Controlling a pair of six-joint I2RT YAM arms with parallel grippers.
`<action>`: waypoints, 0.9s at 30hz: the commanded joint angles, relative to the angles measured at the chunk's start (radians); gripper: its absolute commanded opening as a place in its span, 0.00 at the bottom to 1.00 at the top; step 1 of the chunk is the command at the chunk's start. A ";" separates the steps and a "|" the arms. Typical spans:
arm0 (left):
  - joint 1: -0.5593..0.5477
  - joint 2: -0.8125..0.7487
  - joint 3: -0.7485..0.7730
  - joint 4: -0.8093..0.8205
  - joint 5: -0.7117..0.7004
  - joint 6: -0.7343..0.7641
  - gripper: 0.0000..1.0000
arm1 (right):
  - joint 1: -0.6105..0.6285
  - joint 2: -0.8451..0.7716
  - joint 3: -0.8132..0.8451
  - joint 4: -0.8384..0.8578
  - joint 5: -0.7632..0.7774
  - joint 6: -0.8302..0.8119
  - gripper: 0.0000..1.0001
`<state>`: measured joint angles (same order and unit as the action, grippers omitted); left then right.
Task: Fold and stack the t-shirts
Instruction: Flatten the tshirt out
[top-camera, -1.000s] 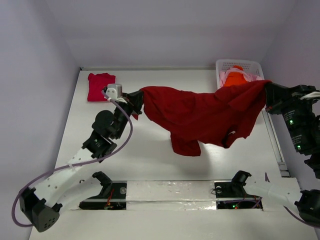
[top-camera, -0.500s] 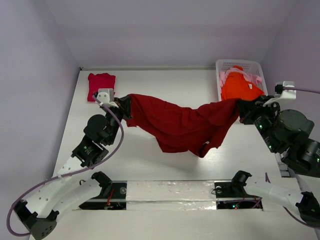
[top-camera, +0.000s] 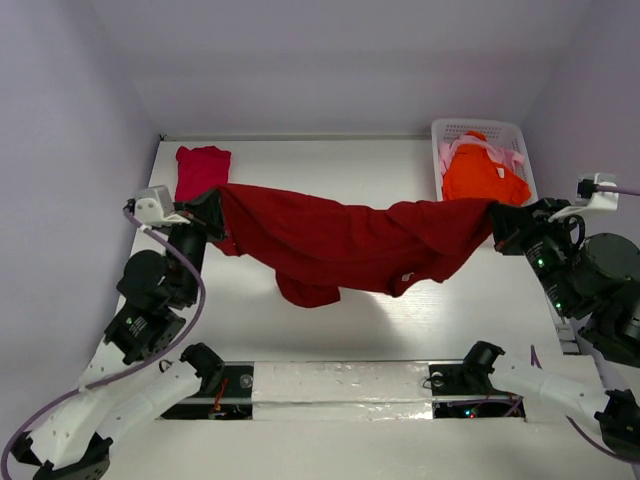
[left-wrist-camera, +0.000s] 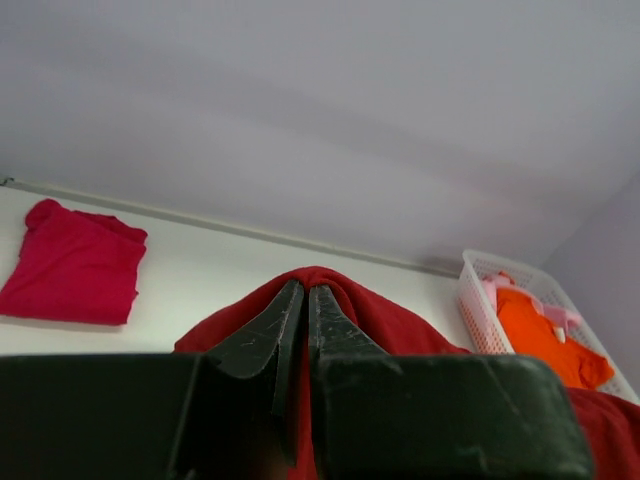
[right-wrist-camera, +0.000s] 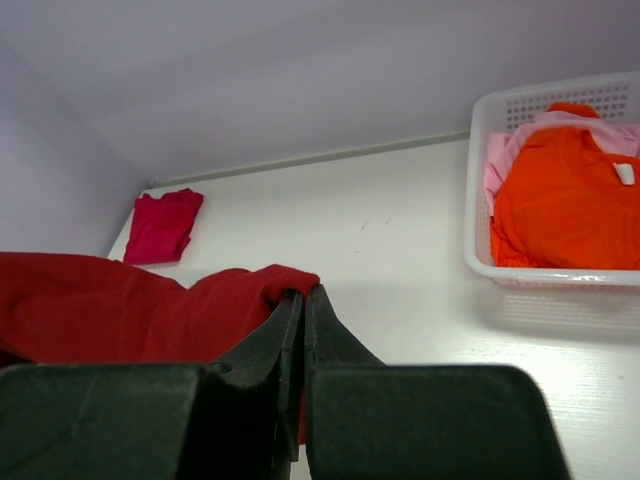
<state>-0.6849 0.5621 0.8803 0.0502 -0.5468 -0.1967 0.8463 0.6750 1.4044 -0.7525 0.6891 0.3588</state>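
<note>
The dark red t-shirt (top-camera: 340, 240) hangs stretched between the two arms, above the middle of the bench (top-camera: 330, 330). The left tool (top-camera: 205, 205) is pinched shut on its left end and the right tool (top-camera: 497, 222) is clamped on its right end. Both wrist views show the jaws closed with red cloth bunched between them.

In the last second the whole span has been carried leftward and a little nearer. The right end, which was hanging over the basket (top-camera: 478, 127), is now at its near edge. The left end now sits beside the folded crimson-pink t-shirt (top-camera: 200, 170) at the far left.

The middle sags in a loose belly. From above I can't quite tell whether its lowest fold touches the bench or hangs just over it.

The orange t-shirt (top-camera: 482, 175) and pale pink t-shirt (top-camera: 447, 156) lie in the basket, unfolded. I'd judge the red one is being positioned to lay flat, and the fold itself is not yet begun.
</note>
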 joint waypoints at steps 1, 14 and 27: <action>0.005 -0.054 0.074 0.011 -0.064 0.019 0.00 | 0.008 -0.008 -0.015 0.082 -0.051 -0.023 0.00; 0.005 -0.146 0.138 -0.049 -0.036 0.000 0.00 | 0.008 -0.074 -0.010 0.142 -0.253 -0.066 0.00; 0.005 -0.249 0.178 -0.095 0.041 -0.035 0.00 | 0.008 -0.161 0.103 0.159 -0.470 -0.035 0.00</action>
<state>-0.6849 0.3428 1.0107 -0.0986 -0.5331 -0.2211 0.8463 0.5426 1.4380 -0.6796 0.3031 0.3176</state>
